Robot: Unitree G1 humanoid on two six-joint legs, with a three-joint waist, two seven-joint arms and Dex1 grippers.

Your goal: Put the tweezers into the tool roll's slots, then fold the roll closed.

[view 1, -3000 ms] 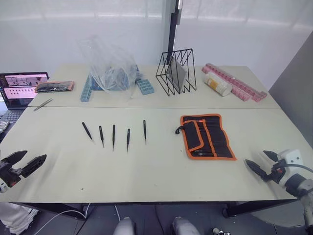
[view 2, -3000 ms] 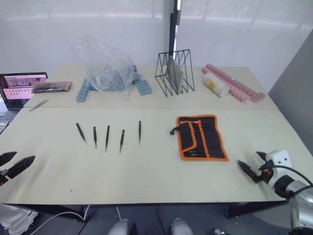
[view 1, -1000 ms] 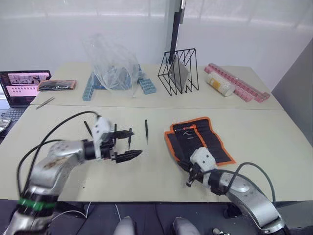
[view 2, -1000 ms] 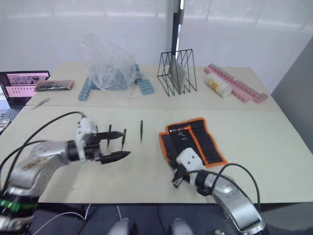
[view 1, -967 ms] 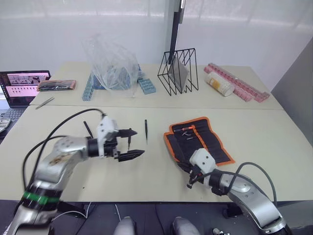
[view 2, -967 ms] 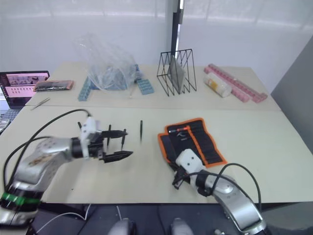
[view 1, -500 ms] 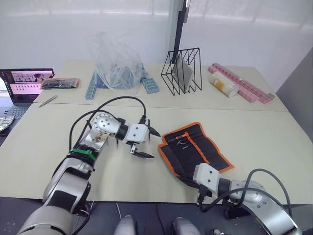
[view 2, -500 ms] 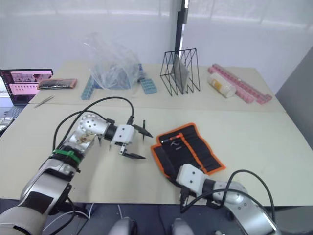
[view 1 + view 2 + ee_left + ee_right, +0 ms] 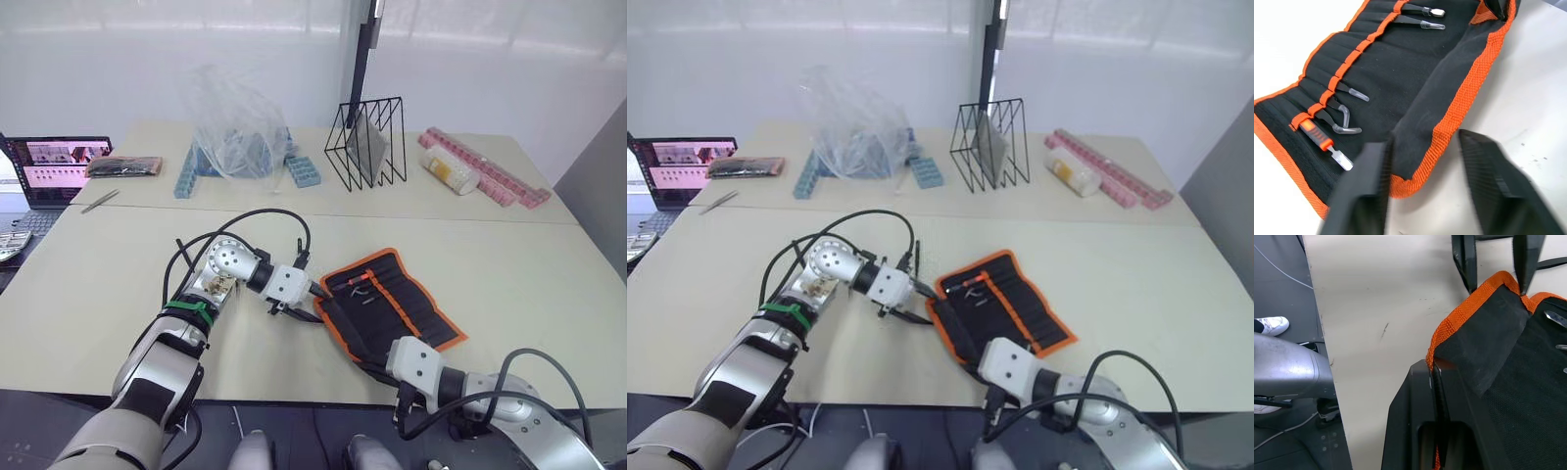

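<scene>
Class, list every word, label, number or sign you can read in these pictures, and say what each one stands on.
No text can be read anywhere.
Laptop screen: pink rows show, too small to read.
Tool roll: no label or print visible.
Clear bottle at the table's far side: yellow label, too blurred to read.

- Tweezers: hidden behind the left arm at centre left, so they cannot be counted.
- Tool roll: the near corner is covered by the right gripper. In the wrist views it runs off the top edge and the right edge.
- Left gripper's fingers: blurred at the bottom edge.
- Laptop: cut by the left edge.
- Packet, upper left: contents too small to tell.
- Plastic bag: contents indistinct.
</scene>
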